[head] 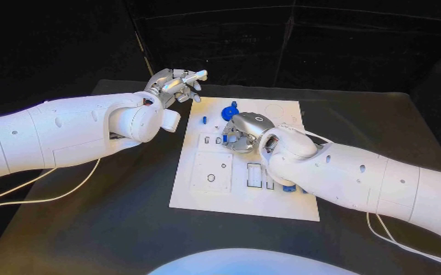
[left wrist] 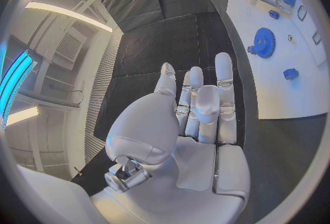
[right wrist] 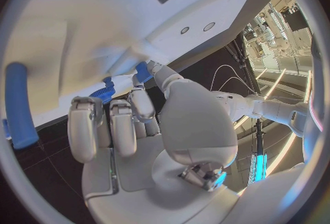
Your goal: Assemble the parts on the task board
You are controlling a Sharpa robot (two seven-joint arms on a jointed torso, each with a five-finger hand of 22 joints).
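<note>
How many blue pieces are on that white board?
6 visible: a gear at the far edge, a small peg beside it, two under the right hand, two near the right forearm. More may be hidden.

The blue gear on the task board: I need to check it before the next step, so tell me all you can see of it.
The blue gear is a round, toothed disc, plastic by its look, with a small blue knob at its rim. It lies flat near the far edge of the white task board. The right hand works just beside it; whether they touch cannot be told.
</note>
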